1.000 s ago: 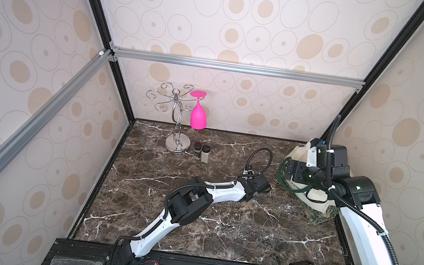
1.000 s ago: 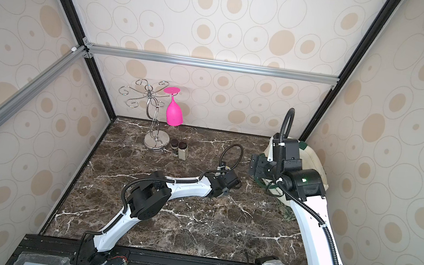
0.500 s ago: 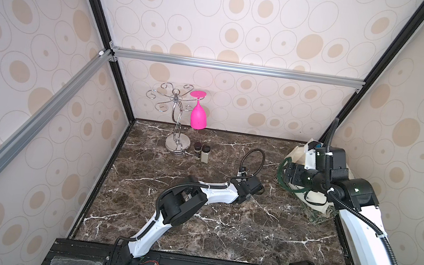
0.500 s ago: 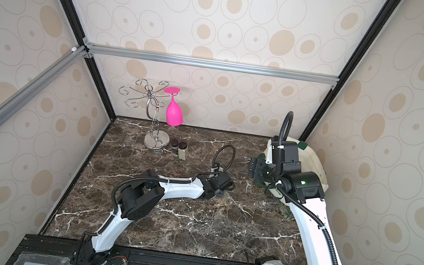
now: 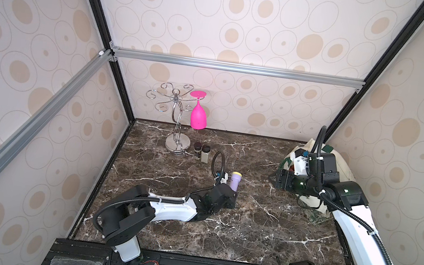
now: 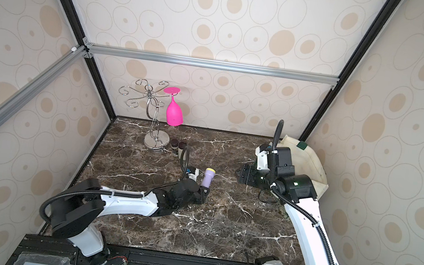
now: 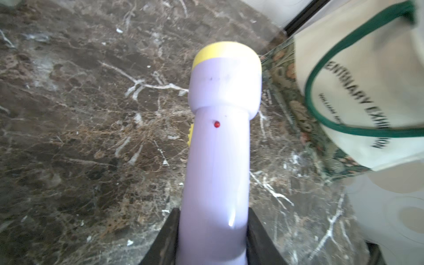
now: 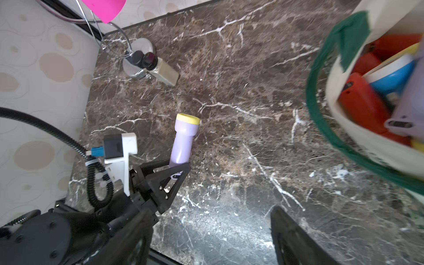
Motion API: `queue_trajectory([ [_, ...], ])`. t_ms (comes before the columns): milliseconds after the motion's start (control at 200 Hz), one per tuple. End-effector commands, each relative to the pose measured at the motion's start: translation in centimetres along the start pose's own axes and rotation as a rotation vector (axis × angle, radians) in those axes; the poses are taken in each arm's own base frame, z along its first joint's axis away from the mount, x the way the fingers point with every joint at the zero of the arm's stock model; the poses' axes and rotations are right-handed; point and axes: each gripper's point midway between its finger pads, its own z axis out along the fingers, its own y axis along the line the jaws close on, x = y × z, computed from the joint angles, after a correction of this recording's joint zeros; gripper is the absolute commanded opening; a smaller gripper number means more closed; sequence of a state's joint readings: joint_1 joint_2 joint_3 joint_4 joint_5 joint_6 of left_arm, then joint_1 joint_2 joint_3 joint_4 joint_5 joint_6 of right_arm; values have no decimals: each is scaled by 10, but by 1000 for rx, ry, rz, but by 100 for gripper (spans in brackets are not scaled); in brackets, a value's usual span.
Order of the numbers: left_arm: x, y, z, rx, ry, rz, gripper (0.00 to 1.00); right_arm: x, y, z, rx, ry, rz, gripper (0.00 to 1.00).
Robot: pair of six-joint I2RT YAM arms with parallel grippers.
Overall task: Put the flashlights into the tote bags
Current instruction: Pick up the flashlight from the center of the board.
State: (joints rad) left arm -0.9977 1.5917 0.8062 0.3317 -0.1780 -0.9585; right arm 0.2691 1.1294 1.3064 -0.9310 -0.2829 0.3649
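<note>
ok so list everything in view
lilac plastic flashlight with yellow-ringed head: one, lilac, mid-table
cream canvas tote bag with dark green handles: one, cream, far right corner
flashlights inside the bag: several, red, blue, lilac
green patterned cloth: one, against the bag
chrome wire glass rack: one, silver, far left
pink goblet: one, hanging upside down from the rack
small dark-capped jars: two, beside the rack's base
left arm: jaws shut on the lilac flashlight
right arm: jaws open, empty, by the bag

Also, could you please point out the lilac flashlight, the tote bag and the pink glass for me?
lilac flashlight point(image 7: 218, 160), left wrist view, on its barrel.
tote bag point(image 6: 310, 164), in a top view, on its cream canvas side.
pink glass point(image 5: 198, 115), in a top view, on its bowl.
</note>
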Motion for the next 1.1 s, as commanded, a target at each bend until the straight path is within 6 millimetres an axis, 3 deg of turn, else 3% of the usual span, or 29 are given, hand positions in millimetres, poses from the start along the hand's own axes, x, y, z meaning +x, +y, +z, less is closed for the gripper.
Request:
queue_trajectory([
  [0,-22,-45,-30,195,-99,6,0,6,32,5,-202,24,17,82],
  [155,-22,-70,-59,301,-116,28,0,17,63,22,-414,89,70,85],
  [310,-24,-95,-76,414,-148,18,0,18,74,32,-470,104,90,86],
  [630,-25,-118,-82,521,-179,-38,0,11,61,46,-390,76,168,88],
  [1096,-19,-126,-82,530,-161,-30,0,13,71,55,-457,114,201,63],
])
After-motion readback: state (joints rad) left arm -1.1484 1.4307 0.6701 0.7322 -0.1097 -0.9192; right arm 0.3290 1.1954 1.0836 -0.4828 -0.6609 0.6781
